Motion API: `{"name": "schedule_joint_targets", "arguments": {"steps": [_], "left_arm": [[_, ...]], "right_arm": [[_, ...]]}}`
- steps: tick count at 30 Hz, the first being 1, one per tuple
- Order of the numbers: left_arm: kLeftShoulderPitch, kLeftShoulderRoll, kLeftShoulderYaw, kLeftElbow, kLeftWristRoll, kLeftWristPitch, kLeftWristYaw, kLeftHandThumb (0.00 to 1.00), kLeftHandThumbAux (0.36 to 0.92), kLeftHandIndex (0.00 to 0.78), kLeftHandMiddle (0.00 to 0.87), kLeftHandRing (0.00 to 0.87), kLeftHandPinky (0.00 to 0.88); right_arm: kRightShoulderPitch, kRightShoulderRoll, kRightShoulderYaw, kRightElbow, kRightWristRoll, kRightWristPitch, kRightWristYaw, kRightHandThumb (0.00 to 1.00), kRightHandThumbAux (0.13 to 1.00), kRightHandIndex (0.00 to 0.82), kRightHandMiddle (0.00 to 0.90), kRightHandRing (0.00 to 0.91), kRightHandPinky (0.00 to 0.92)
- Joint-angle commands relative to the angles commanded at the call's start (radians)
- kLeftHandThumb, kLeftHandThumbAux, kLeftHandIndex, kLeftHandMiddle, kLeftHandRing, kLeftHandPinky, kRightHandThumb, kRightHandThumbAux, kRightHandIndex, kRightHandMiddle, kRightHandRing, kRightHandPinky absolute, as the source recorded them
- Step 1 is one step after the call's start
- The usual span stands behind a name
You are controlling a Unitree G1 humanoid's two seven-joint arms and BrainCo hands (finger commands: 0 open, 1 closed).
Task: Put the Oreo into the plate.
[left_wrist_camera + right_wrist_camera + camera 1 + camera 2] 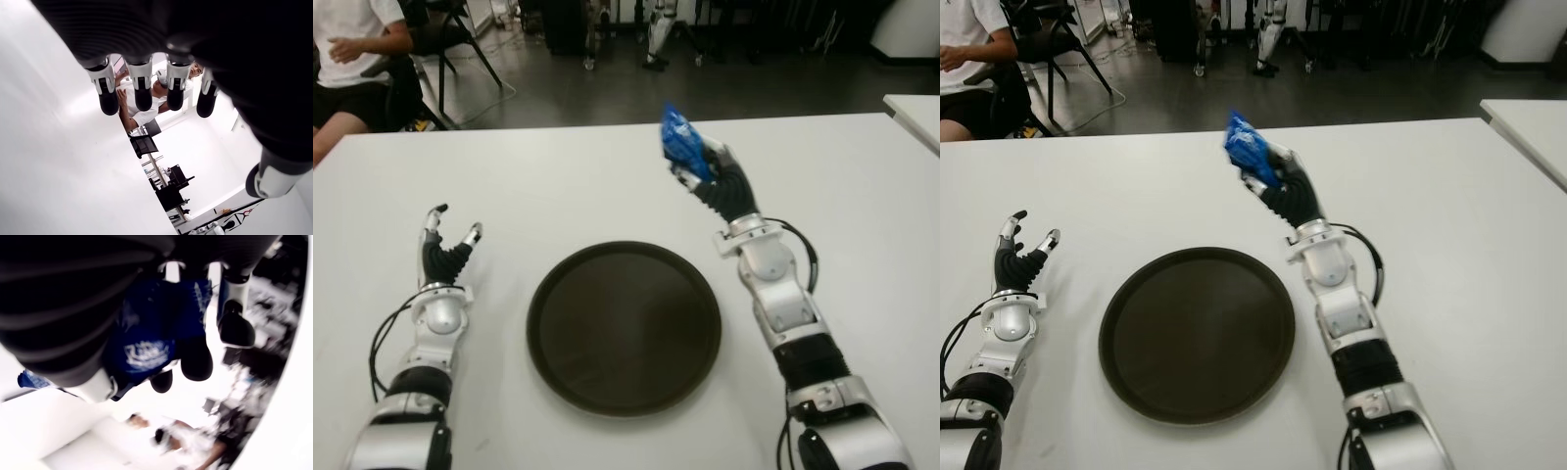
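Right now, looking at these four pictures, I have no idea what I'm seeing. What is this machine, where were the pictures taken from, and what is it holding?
It is a humanlike robot with two arms ending in hands. Two pictures come from cameras in its head, looking down at a white table; the other two come from cameras on its wrists, looking at each hand from close by. On the table lies a round dark plate, with nothing in it. The right hand is raised beyond the plate, its fingers closed on a blue Oreo packet; the right wrist picture shows that packet close up. The left hand shows to the left of the plate, fingers spread and holding nothing. A seated person is beyond the table's far left corner.
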Motion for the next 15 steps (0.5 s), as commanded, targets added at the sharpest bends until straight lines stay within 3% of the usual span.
{"name": "schedule_joint_targets", "arguments": {"steps": [5, 15], "left_arm": [[-0.004, 0.003, -0.002, 0.011, 0.002, -0.002, -0.002, 0.0, 0.582, 0.0, 0.0, 0.0, 0.0], [-0.006, 0.002, 0.0, 0.02, -0.001, -0.016, -0.006, 0.0, 0.571, 0.0, 0.0, 0.0, 0.0]], "right_arm": [[0.038, 0.021, 0.021, -0.057, 0.04, 0.016, 0.059, 0.71, 0.713, 0.441, 0.826, 0.827, 0.827], [0.063, 0.051, 0.051, -0.103, 0.142, 0.077, 0.201, 0.709, 0.713, 0.441, 0.832, 0.83, 0.833]]}}
